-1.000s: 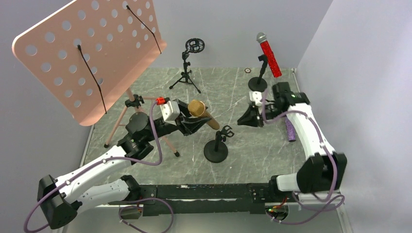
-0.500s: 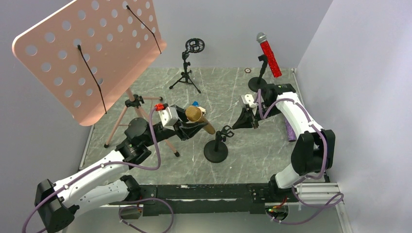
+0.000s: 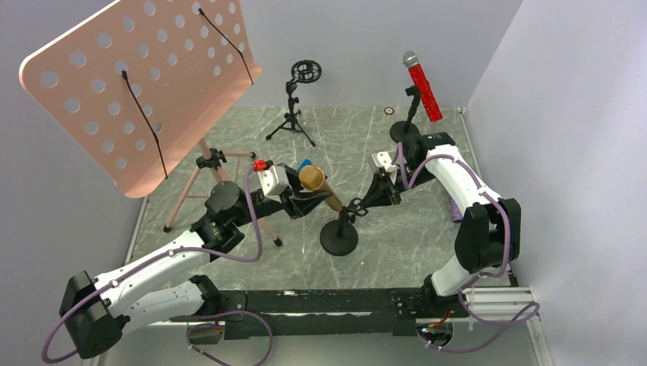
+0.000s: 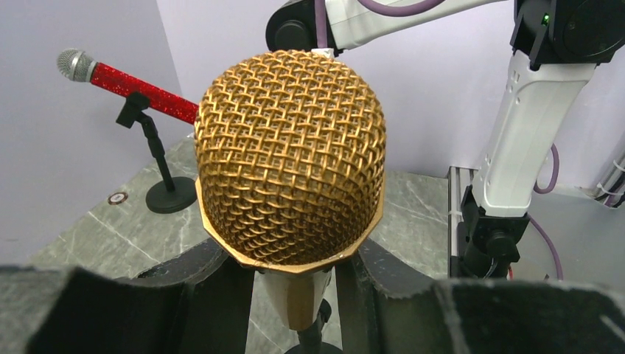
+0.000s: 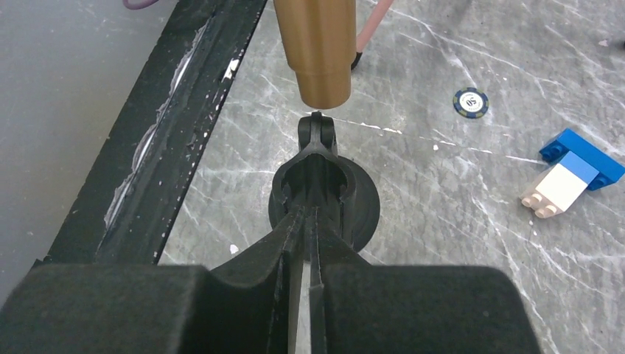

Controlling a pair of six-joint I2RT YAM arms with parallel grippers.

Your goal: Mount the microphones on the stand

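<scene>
My left gripper (image 3: 307, 200) is shut on the gold microphone (image 3: 317, 184), tilted with its mesh head (image 4: 290, 158) towards the wrist camera and its tail (image 5: 317, 44) just above the clip (image 5: 317, 158) of the small black round-base stand (image 3: 339, 238). My right gripper (image 3: 365, 202) is shut on the back of that clip, its fingers (image 5: 295, 243) nearly together. The red glitter microphone (image 3: 423, 90) sits clipped in the stand at the back right and also shows in the left wrist view (image 4: 140, 87). The purple glitter microphone (image 3: 455, 207) lies on the table, partly behind my right arm.
A black tripod stand with a round shock mount (image 3: 299, 95) stands at the back centre. A large pink perforated music stand (image 3: 137, 84) on a tripod fills the left. A blue and white brick (image 5: 571, 169) and a poker chip (image 5: 470, 102) lie on the marble table.
My right gripper has moved a little left and down to the middle stand's clip. My left gripper has shifted the gold microphone a little towards that stand.
</scene>
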